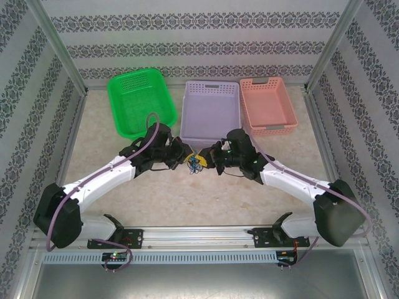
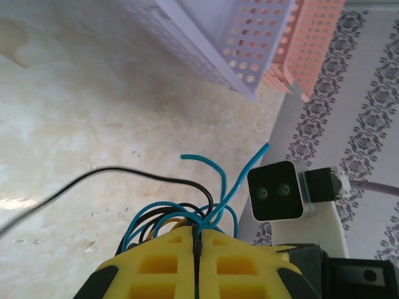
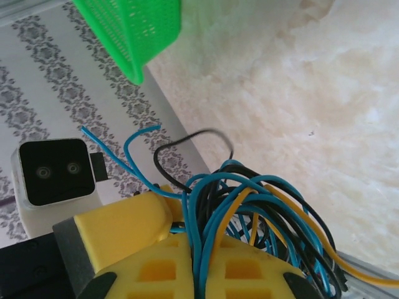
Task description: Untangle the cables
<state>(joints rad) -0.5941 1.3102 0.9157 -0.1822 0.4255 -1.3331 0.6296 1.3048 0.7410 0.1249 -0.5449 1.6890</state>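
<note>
Top external view: my left claw (image 1: 186, 157) sits to the left of the cables (image 1: 196, 164) and my right claw (image 1: 210, 157) to their right, with the bundle pinched between them just in front of the lavender basket (image 1: 212, 118). Left wrist: yellow fingers (image 2: 162, 261) clenched tight on blue and black strands. Right wrist: clamped on a thick knot of blue, black and orange loops. Nothing looks separated yet, I reckon, so the whole untangling lies ahead.

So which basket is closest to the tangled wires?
The pale purple basket in the middle: its near edge is just beyond the cables; the green basket and pink basket sit aside.
</note>
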